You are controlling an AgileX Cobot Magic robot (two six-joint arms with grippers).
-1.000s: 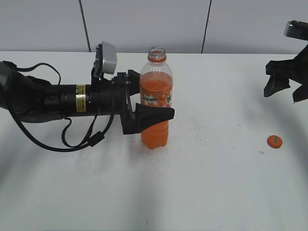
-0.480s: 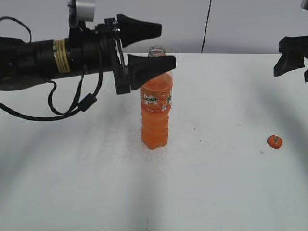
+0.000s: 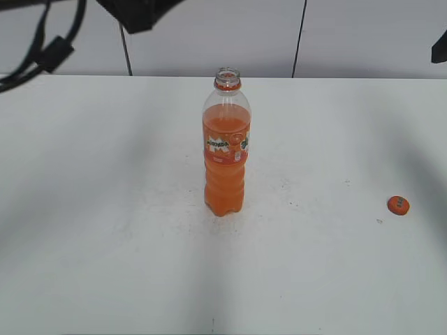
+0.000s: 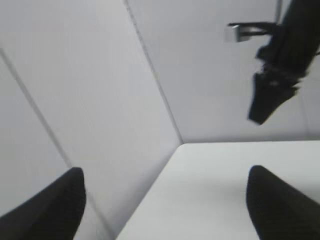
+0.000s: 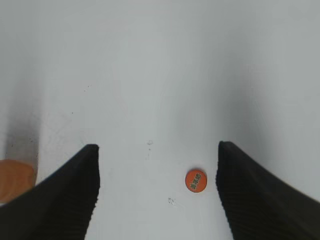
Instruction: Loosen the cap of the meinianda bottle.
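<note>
The meinianda bottle (image 3: 225, 150) stands upright mid-table, with orange liquid, an orange label and an open neck with no cap on it. The small orange cap (image 3: 398, 205) lies flat on the table at the right, well apart from the bottle. My left gripper (image 4: 165, 200) is open and empty, high up and facing the wall and the table's far edge; only a black part of it (image 3: 140, 12) shows in the exterior view. My right gripper (image 5: 157, 146) is open and empty, high above the cap (image 5: 195, 180). A bit of the bottle (image 5: 15, 180) shows at that view's left edge.
The white table (image 3: 105, 244) is bare apart from the bottle and cap. A grey panelled wall (image 3: 349, 35) stands behind it. The right arm (image 4: 277, 60) shows in the left wrist view, and its tip is at the exterior view's right edge (image 3: 440, 50).
My left gripper moved away from the bottle, rose and swung almost out of the top of the exterior view. My right arm withdrew up and to the right. Bottle and cap stayed put.
</note>
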